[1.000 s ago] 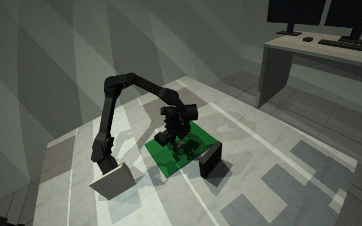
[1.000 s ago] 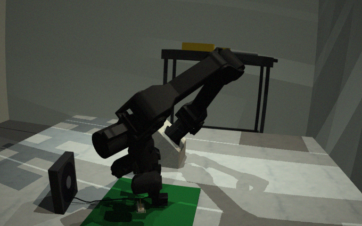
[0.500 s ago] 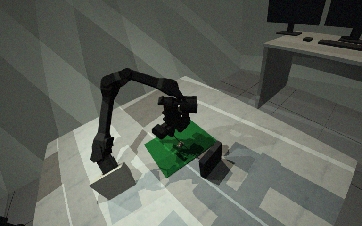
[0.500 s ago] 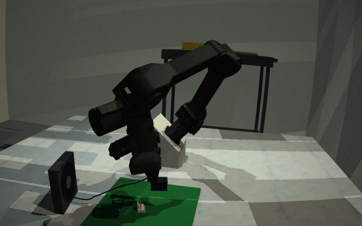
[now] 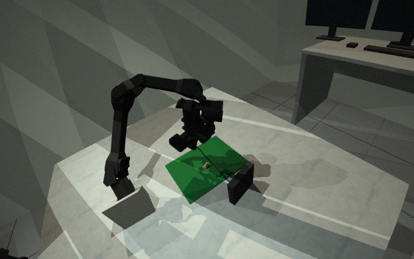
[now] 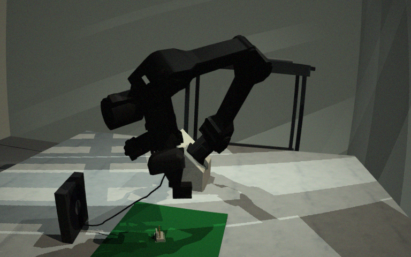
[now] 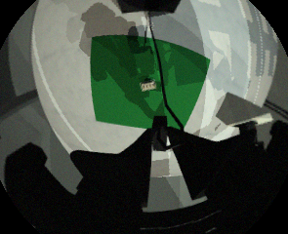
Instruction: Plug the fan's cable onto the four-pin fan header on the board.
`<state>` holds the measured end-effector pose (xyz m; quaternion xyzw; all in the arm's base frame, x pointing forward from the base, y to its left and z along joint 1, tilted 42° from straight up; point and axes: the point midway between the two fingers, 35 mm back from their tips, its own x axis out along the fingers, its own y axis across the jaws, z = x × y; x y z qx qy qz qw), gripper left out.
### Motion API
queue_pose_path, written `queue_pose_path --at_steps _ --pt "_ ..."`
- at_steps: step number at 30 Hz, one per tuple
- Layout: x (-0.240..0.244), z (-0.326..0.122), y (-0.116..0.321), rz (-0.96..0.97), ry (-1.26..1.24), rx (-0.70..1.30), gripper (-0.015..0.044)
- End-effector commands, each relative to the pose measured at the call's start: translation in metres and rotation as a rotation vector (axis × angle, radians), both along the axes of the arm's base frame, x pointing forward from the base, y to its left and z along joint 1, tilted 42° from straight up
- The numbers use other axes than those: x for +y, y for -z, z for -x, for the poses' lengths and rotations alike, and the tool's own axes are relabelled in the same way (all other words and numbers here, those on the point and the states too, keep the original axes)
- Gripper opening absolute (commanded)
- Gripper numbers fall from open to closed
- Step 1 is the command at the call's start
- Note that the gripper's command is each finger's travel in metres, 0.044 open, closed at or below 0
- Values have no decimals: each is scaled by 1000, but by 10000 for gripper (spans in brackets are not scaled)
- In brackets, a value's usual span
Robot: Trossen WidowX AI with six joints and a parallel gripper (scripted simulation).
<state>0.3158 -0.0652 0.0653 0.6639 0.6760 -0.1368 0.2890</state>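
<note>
Plug (image 7: pixel 160 126), dark, at end of fan cable: clamped between the 2 fingers of the gripper (image 5: pixel 193 148) (image 6: pixel 182 190) (image 7: pixel 158 131), held up above the board, apart from the header. Cable (image 5: pixel 209 161) (image 6: pixel 125 208) (image 7: pixel 159 63): 1 thin black line, slanting down from the gripper to the fan. Header (image 5: pixel 204 167) (image 6: pixel 158 236) (image 7: pixel 148 86): small, pale, pins upright, no plug on it. Board (image 5: pixel 190 189) (image 6: pixel 201 223) (image 7: pixel 119 107): green, flat on the table (image 5: pixel 315 167) (image 6: pixel 265 178) (image 7: pixel 61 73). Fan (image 5: pixel 240 183) (image 6: pixel 70 206) (image 7: pixel 149 5): black, square, standing on edge beside the board. Arm (image 5: pixel 119 128) (image 6: pixel 220 57): black, 1 only, bent high, reaching over from a pale block (image 5: pixel 132 208) (image 6: pixel 198 178) (image 7: pixel 241 109). Farther off, a desk (image 5: pixel 357 59) with 2 dark monitors (image 5: pixel 337 12) (image 5: pixel 403 15).
</note>
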Motion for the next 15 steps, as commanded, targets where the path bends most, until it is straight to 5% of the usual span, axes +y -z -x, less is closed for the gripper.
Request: queue_pose_path --at_steps 1,15 --pt "0 -3 -2 18 -33 -36 0" --pt "-2 -44 -6 177 -297 -380 0"
